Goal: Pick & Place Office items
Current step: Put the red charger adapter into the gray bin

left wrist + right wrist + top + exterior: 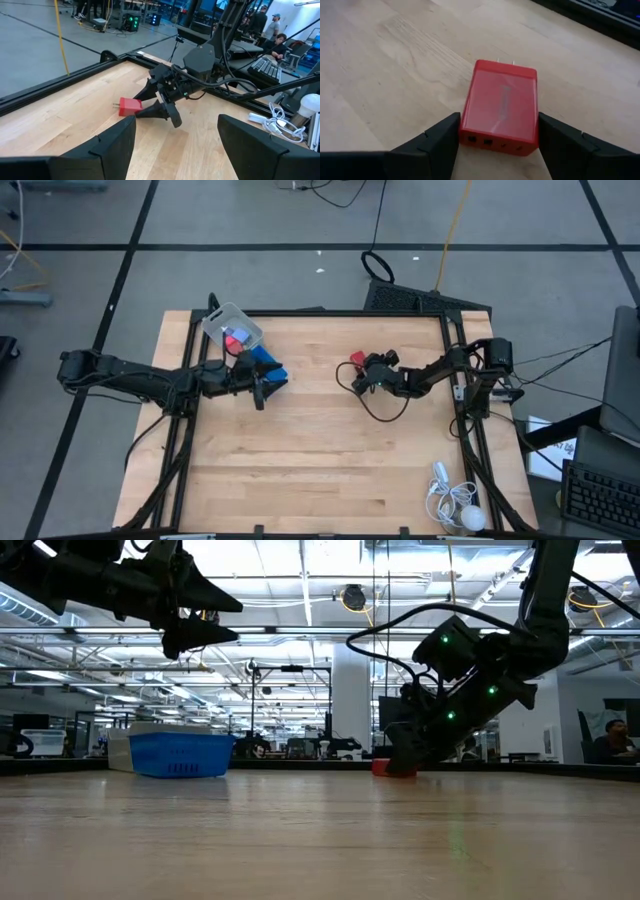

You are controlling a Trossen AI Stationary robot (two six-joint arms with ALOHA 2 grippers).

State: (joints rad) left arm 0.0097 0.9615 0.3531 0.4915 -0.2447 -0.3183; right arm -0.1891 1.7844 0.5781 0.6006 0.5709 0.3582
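Observation:
A red block (501, 107) with two metal prongs at its far end lies flat on the wooden table (300, 460), right of centre. My right gripper (498, 131) reaches down to it at a slant from the table's right, one finger on each side of the block. In the left wrist view the red block (130, 106) sticks out beyond that gripper (156, 102). My left gripper (262, 385) hangs open above the table's far left, by the blue tray (270, 366), holding nothing. My right gripper has the red block's two long sides (464, 131) between its two fingers, at the end away from the prongs. The fingers come in low, slanting down from the table's right, and lie along the block. The block rests flat on the table.
A clear plastic box (232, 330) with small red and pink pieces stands tilted by the blue tray at the far left. A white corded gadget (455, 502) lies at the near right corner. A black cable (385, 412) loops through the air beside the right gripper.

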